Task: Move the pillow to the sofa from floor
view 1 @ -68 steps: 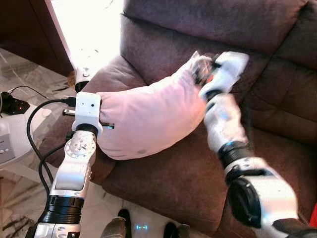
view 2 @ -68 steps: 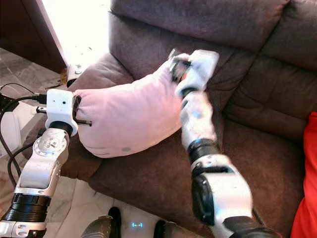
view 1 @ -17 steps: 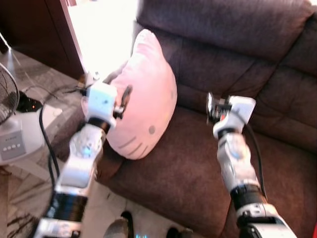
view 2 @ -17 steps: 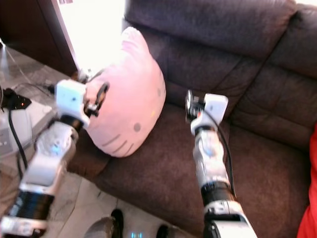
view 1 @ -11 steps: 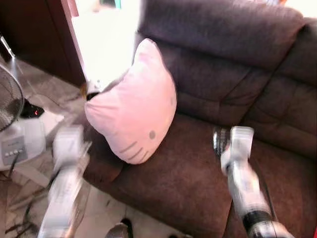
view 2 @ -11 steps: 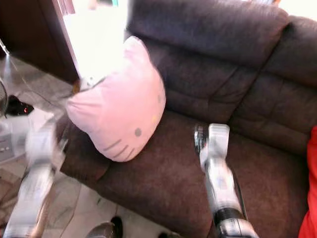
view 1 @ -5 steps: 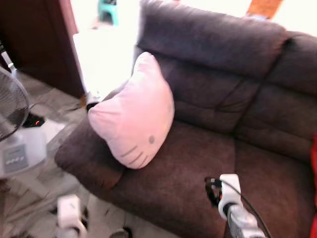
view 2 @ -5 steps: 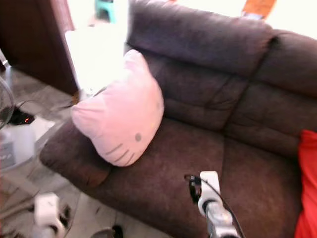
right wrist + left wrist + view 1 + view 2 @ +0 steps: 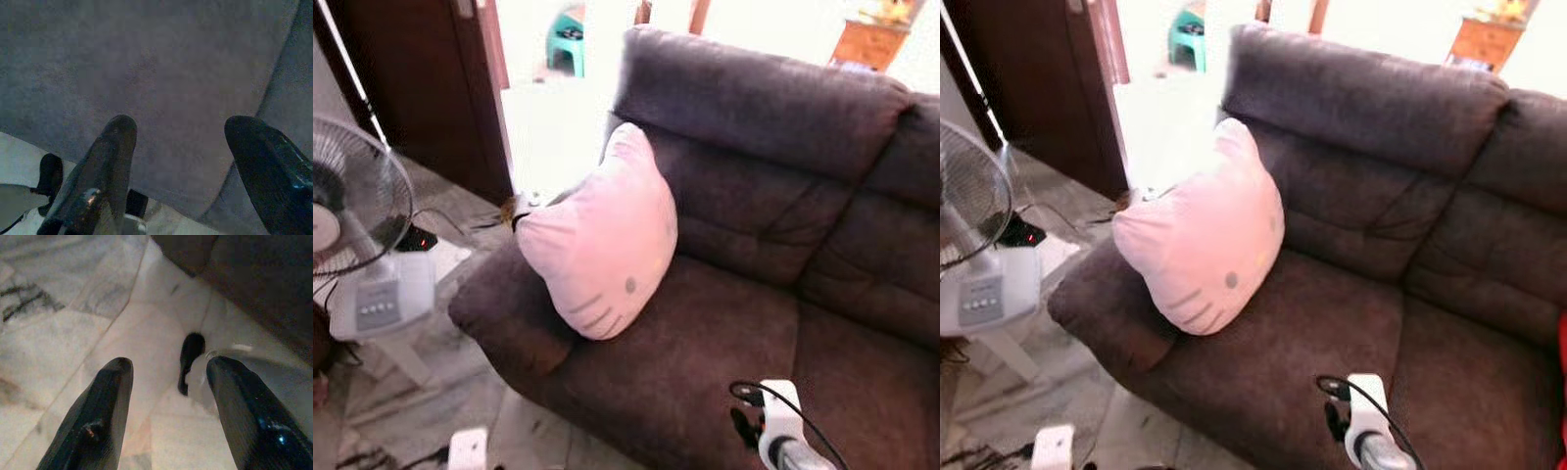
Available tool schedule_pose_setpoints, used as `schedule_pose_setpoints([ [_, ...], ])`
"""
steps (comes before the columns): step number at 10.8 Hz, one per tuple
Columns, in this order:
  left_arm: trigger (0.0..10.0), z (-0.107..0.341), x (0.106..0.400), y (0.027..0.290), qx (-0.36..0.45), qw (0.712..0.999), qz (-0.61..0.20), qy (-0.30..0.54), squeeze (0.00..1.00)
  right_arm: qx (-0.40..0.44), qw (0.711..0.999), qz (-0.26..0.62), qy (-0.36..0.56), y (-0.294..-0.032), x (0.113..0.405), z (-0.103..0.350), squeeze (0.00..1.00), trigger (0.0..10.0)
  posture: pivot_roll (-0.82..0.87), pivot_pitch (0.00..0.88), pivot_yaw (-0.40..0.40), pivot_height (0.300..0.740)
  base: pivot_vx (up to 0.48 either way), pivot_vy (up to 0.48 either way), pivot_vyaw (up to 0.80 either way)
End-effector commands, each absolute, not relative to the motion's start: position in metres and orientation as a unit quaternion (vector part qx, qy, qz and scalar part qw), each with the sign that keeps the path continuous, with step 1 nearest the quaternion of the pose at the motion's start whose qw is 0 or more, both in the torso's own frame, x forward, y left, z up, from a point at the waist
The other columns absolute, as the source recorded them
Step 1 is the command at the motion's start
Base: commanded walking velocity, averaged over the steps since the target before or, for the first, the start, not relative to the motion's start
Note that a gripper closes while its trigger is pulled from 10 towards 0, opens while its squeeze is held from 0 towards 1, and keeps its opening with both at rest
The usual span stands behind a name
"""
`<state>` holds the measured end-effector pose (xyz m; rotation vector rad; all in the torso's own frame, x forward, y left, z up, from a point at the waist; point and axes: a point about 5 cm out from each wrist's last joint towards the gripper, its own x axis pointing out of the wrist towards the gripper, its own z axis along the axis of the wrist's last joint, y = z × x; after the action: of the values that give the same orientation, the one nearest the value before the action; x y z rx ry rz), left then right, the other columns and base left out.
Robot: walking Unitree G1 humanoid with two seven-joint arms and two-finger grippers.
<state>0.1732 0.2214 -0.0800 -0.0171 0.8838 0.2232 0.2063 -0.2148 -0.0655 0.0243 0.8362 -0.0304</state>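
The pink pillow (image 9: 600, 248) stands on edge at the left end of the brown sofa (image 9: 773, 255), propped in the corner where the seat cushion, the left armrest (image 9: 504, 308) and the backrest meet. Its long axis runs up and back, leaning against the backrest, with one pointed ear at the top near the backrest's upper fold and its broad lower edge resting on the seat. The printed face, a small grey dot and a few whisker strokes, is turned outward toward the front edge of the seat. Nothing lies on the seat cushions around it. The right gripper (image 9: 181, 142) hangs low over the front edge of the seat, fingers (image 9: 115, 147) spread wide with nothing between them, only brown upholstery behind. The left gripper (image 9: 168, 377) hangs beside the robot above the pale marble floor (image 9: 63, 308), its fingers (image 9: 110, 396) likewise wide apart and empty; the robot's dark foot (image 9: 190, 357) shows on the tiles past them. Off the sofa's left armrest stands a white pedestal fan (image 9: 362, 230) with a power strip (image 9: 416, 238) and black cables on the floor behind it. Behind the fan is a dark wooden door (image 9: 421, 88), and beside it a bright doorway with a teal stool (image 9: 570, 37) beyond. A wooden cabinet (image 9: 868, 39) shows behind the sofa's back at the far right.
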Motion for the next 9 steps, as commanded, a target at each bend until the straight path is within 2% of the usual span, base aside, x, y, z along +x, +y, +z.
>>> schedule_pose_setpoints([
  [1, 10.0, -0.081, 0.172, 0.219, -0.011, 0.897, 0.106, 0.43, 0.0, 0.02, 0.908, -0.03, 0.417, -0.223, 0.2, -0.067, 0.0, 10.0, 0.2, 0.08, -0.092, 0.74, 0.0, 0.0, 0.0],
  [3, 10.0, -0.082, 0.172, 0.219, -0.014, 0.893, 0.112, 0.436, 0.0, 0.022, 0.906, -0.025, 0.423, -0.226, 0.199, -0.068, 0.0, 10.0, 0.2, 0.095, -0.099, 0.74, 0.0, 0.0, 0.0],
  [5, 10.0, -0.084, 0.167, 0.222, -0.007, 0.887, 0.116, 0.446, 0.0, 0.026, 0.906, -0.02, 0.422, -0.218, 0.2, -0.069, 0.0, 10.0, 0.2, 0.108, -0.097, 0.74, 0.0, 0.0, 0.0],
  [8, 10.0, -0.07, 0.186, 0.232, -0.02, 0.916, 0.148, 0.372, 0.0, 0.03, 0.904, -0.009, 0.425, -0.215, 0.2, -0.07, 0.0, 10.0, 0.2, 0.124, -0.087, 0.74, 0.0, 0.0, 0.0],
  [9, 10.0, -0.064, 0.198, 0.224, -0.024, 0.93, 0.111, 0.35, 0.0, 0.046, 0.906, -0.008, 0.42, -0.214, 0.201, -0.069, 0.0, 10.0, 0.2, 0.128, -0.081, 0.74, 0.0, 0.0, 0.0],
])
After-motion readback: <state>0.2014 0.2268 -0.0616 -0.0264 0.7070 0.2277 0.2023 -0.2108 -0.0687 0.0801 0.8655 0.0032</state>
